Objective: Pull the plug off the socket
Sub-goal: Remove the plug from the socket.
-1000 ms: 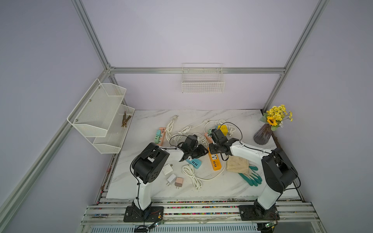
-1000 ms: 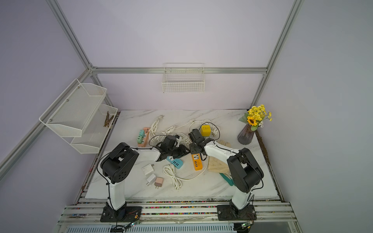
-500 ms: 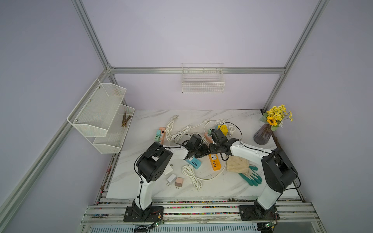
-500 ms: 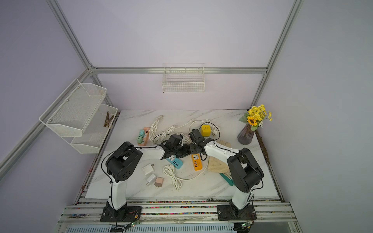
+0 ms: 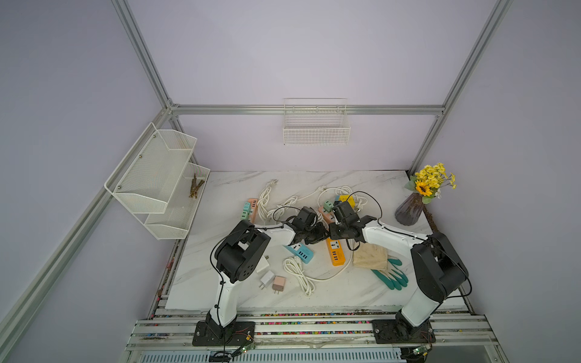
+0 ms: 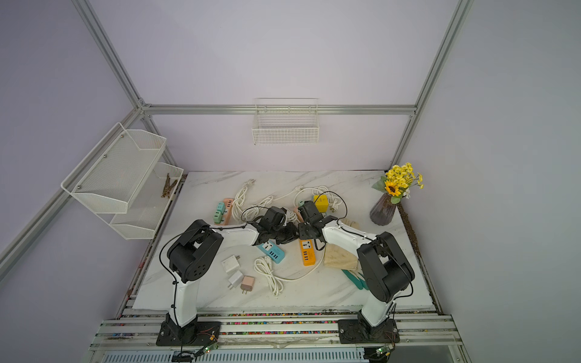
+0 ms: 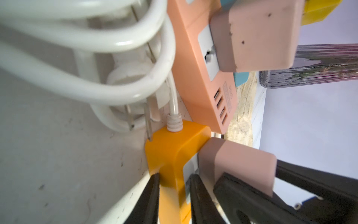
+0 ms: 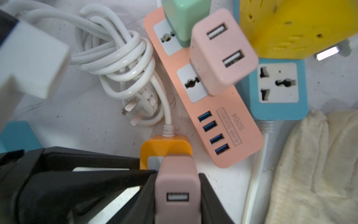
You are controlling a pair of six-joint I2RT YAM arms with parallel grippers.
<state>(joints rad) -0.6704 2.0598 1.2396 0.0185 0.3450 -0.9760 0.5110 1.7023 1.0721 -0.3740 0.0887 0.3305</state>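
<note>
The plug (image 8: pixel 177 195) sat in the end socket of the orange strip (image 8: pixel 165 147), on the bench (image 5: pixel 220 195) between my two arms. I saw no gap between plug and socket face in either wrist view, so I judged the pull not yet made.

I had the right hand (image 8: pixel 176 175) clenched on the plug, one finger flat on each side and the USB face turned toward the wrist camera. Holding it square like that should let me draw it straight out of the socket without rocking the pins.

The left hand (image 7: pixel 174 180) pinched the strip just behind the plug, with its fingers (image 7: pixel 153 194) against opposite sides. I read that as the brace: it keeps the strip down so it doesn't lift with the plug.

The strip's cable (image 8: pixel 167 116) left the end nearest the plug and ran to a white coil (image 8: pixel 120 54) lying just beside the strip. A peach strip (image 8: pixel 203 116) lay close to the same end. I could not tell whether the two touched. It carried a second plug (image 8: pixel 222 52), so any sideways drift in my pull risked knocking it.

A blue strip (image 5: pixel 300 251) lay just beside the strip on the left arm's side, and a cloth (image 5: pixel 369 256) lay near it on the right arm's side.
</note>
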